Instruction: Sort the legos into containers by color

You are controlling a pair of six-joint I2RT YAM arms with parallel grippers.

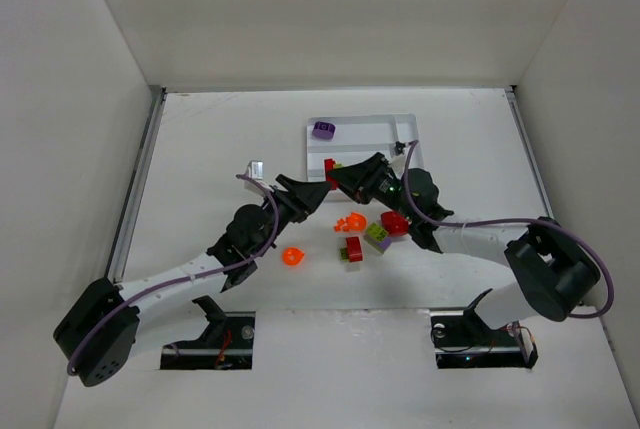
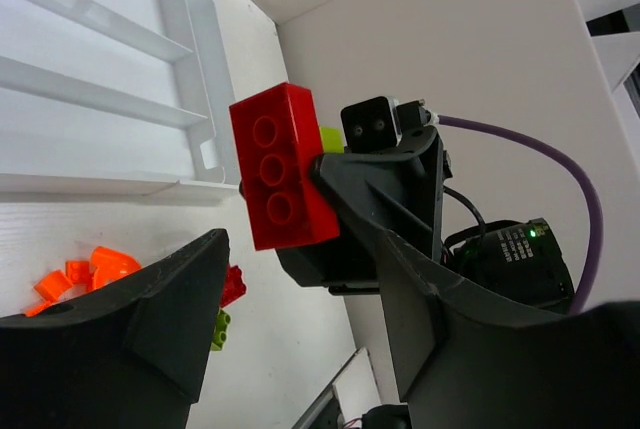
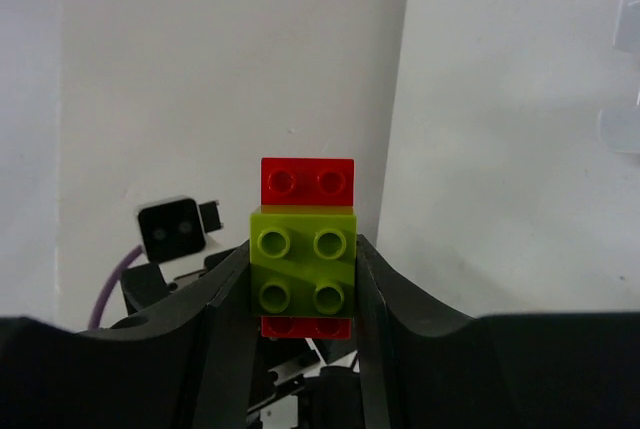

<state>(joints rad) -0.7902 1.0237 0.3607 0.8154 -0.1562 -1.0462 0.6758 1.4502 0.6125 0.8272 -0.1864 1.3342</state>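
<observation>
Lime-on-red brick stack (image 3: 303, 249) between right fingers (image 3: 410, 324); left fingers (image 2: 150, 334) — apart

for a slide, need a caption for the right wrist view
Right pincer clamps a lime brick stacked on a red brick, studs facing the viewer

White table (image 1: 200, 139), white tray (image 1: 370, 134) at its far middle, orange, red, lime legos (image 1: 354, 248) loose nearer

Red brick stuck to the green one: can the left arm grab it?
Probably yes. The left gripper is open right beside the red brick, nothing between; the right gripper pinches the green brick.
</observation>
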